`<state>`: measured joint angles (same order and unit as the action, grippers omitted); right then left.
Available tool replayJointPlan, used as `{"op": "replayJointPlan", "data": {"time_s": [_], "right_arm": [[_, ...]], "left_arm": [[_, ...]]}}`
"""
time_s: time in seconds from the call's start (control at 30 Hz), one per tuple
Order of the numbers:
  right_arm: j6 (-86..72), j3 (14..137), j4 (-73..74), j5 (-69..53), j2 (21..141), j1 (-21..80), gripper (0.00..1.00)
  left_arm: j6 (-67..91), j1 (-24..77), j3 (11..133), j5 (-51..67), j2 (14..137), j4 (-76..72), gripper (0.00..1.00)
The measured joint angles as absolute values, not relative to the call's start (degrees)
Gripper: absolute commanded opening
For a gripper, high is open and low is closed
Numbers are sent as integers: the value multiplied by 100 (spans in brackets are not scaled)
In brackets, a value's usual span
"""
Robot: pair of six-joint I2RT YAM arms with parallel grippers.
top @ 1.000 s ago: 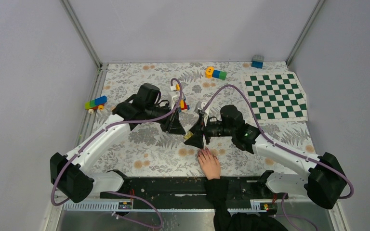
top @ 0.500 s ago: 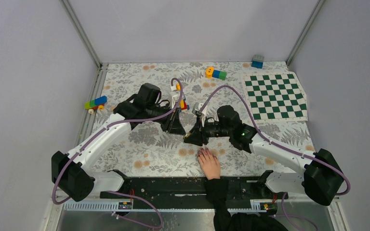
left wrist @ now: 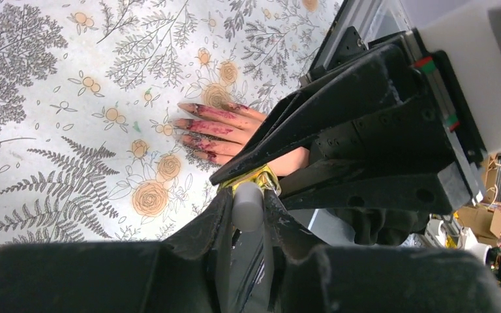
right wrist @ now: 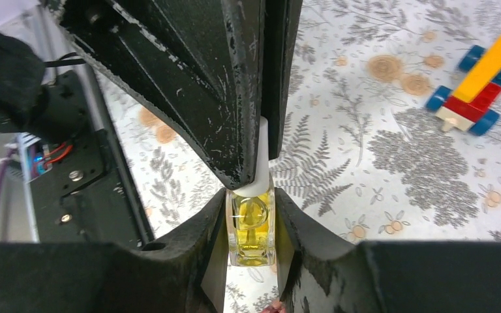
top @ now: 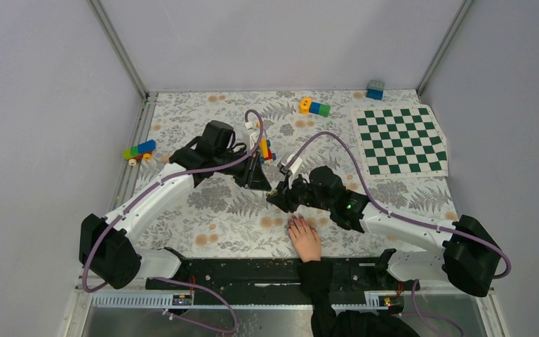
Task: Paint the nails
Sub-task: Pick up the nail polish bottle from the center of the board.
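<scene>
- The worktop [top: 203, 210] is hemmed by grey walls on three sides and a black rail [top: 238, 272] at the near edge. A broad stretch of floral cloth lies between the left forearm and that rail.
- A chequered mat [top: 401, 140] fills the far right corner. Brick stacks sit near the far edge [top: 314, 107] and the left edge [top: 139, 149], well apart from the arms.
- The hand [top: 306, 240] lies palm down just past the rail. Its nails [left wrist: 181, 122] point away from the rail, close beneath the right end effector [top: 275, 198].
- The left end effector [left wrist: 248, 202] is pinching a white cap [right wrist: 261, 153]. The right end effector is clamped on the bottle [right wrist: 251, 235] below that cap.
- Compared with half a second ago, the right wrist has turned and the two end effectors still meet tip to tip. The hand lies as it did.
- The bottle is clear, square-sided glass holding yellow liquid, and the cap is matte and cylindrical. The black fingers are scuffed and wedge-shaped. The nails are long, pointed, dark purplish-red and smeared onto the skin. A wheeled brick toy [right wrist: 473, 91] stands on the cloth beyond.
</scene>
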<state>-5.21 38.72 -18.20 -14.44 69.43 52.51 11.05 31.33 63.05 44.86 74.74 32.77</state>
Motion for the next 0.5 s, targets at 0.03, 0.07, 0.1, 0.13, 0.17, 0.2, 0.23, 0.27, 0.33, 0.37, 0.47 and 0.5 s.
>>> {"op": "replayJointPlan", "data": {"time_s": [0.03, 0.07, 0.1, 0.13, 0.17, 0.2, 0.23, 0.27, 0.33, 0.37, 0.47, 0.5], "right_arm": [[-475, 3874, -1820, -1186, 6965, 5332, 0], [-454, 3876, -1820, -1004, 6989, 5380, 0], [-427, 3883, -1817, -799, 7019, 5443, 0], [-403, 3889, -1813, -578, 7061, 5507, 0], [-384, 3913, -1776, -368, 7109, 5564, 0], [-373, 3940, -1737, -207, 7153, 5601, 0], [-362, 3972, -1693, -45, 7207, 5640, 0], [-353, 4010, -1653, 97, 7262, 5673, 0], [-344, 4073, -1612, 322, 7363, 5730, 0], [-349, 4091, -1610, 412, 7395, 5747, 0], [-408, 4097, -1667, 582, 7417, 5771, 0], [-443, 4097, -1723, 648, 7417, 5771, 0]], "left_arm": [[1166, 3129, 6283, 4434, 7489, 3208, 0], [1212, 3124, 6267, 4386, 7511, 3164, 0], [1262, 3122, 6243, 4335, 7531, 3109, 0], [1328, 3120, 6217, 4285, 7564, 3041, 0], [1382, 3118, 6200, 4250, 7599, 2998, 0], [1444, 3114, 6167, 4209, 7629, 2926, 0], [1507, 3111, 6134, 4171, 7658, 2849, 0], [1557, 3105, 6114, 4136, 7679, 2803, 0], [1640, 3098, 6069, 4066, 7699, 2703, 10], [1675, 3096, 6047, 4029, 7697, 2648, 25], [1785, 3087, 6027, 3988, 7686, 2530, 80], [1813, 3087, 6025, 4001, 7655, 2517, 91]]}}
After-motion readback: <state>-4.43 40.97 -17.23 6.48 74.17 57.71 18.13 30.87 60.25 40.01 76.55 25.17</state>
